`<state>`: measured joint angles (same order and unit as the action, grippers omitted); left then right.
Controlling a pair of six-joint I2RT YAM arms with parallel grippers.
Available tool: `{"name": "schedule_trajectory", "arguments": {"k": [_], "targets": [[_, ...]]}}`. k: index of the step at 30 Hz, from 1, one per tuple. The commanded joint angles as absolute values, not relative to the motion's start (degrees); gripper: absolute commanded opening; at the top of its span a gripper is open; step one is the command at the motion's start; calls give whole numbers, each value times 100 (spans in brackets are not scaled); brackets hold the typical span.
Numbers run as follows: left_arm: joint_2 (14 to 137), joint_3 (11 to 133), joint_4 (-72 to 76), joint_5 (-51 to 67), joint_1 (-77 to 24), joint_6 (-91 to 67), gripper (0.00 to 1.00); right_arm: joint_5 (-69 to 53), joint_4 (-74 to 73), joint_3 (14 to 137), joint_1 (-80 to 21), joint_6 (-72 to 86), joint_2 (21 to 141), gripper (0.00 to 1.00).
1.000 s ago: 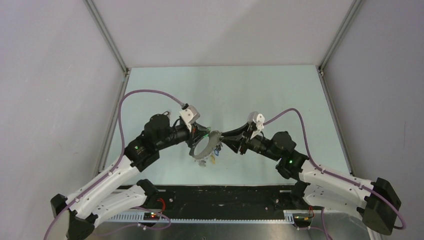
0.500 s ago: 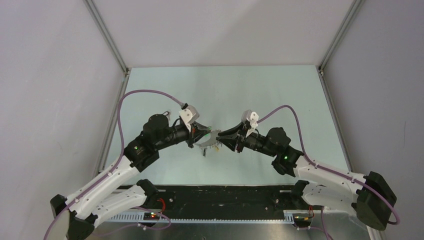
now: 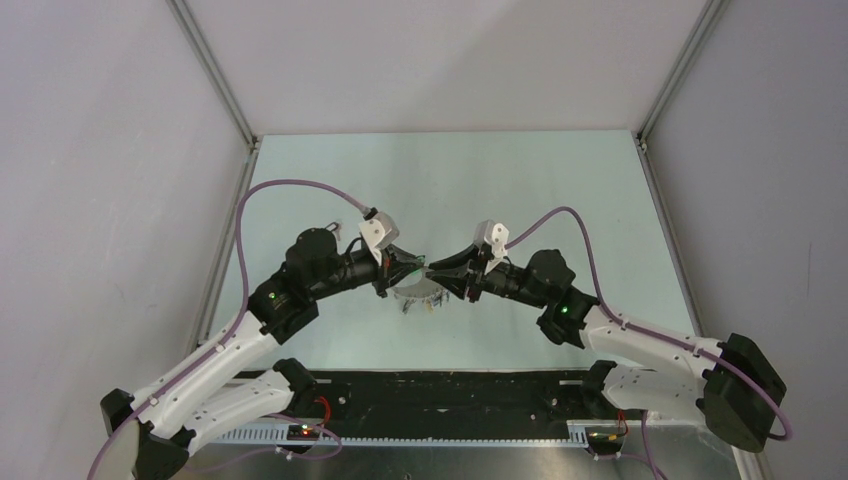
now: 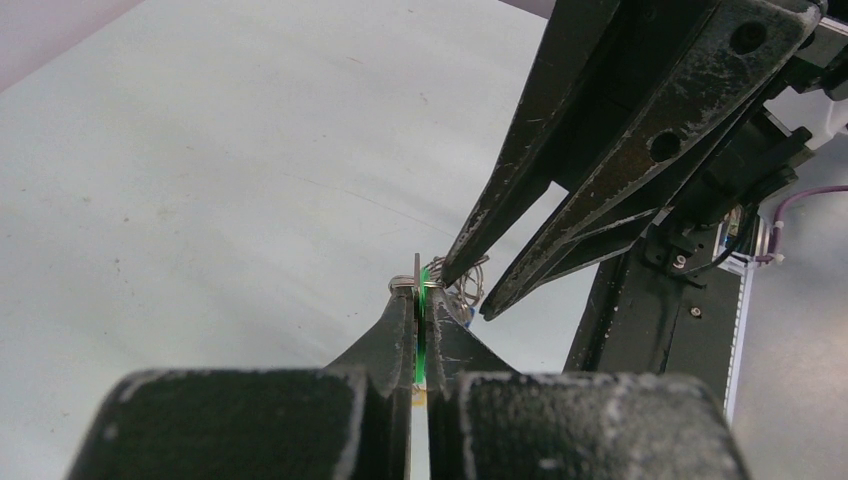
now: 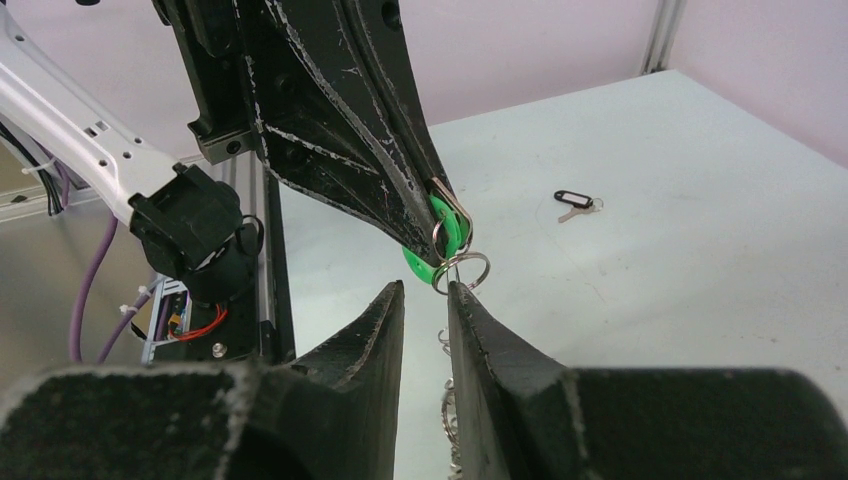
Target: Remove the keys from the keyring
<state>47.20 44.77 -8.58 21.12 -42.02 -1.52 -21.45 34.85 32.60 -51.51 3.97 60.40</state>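
Keys (image 5: 438,236), green-tagged, in left end effector (image 4: 420,292)

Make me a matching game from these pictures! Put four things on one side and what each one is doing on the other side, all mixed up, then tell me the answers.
Things:
1. left gripper
2. right gripper
3. black-tagged key
4. small silver ring

States:
A. lies on the table, away from both grippers
B. hangs just below the green tag
C. fingers a little apart
D. shut on the green tag

Pairs: 1-D, 2-C, 3-A, 4-B.
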Motion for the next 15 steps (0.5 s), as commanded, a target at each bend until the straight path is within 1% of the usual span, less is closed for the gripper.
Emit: {"name": "schedule_trajectory", "arguments": {"k": [1, 10, 12, 13, 14, 15], "targets": [[4615, 4552, -379, 2292, -4174, -136, 0, -2287, 3822, 3574, -5155, 210, 6129, 27], [4656, 4550, -329, 2440, -4167, -183, 0, -2410, 3945, 3701, -5191, 168, 6397, 26], [4658, 4552, -319, 2457, -4173, -197, 0, -2463, 3951, 3754, -5199, 139, 6451, 17], [4667, 4553, -310, 2459, -4168, -201, 0, -2480, 3910, 3771, -5209, 101, 6469, 7], [4660, 4548, -309, 2441, -4175, -206, 0, -2488, 3847, 3786, -5215, 54, 6473, 0], [4659, 4545, -299, 2381, -4171, -221, 0, -2470, 3809, 3787, -5230, 40, 6448, 0]]}}
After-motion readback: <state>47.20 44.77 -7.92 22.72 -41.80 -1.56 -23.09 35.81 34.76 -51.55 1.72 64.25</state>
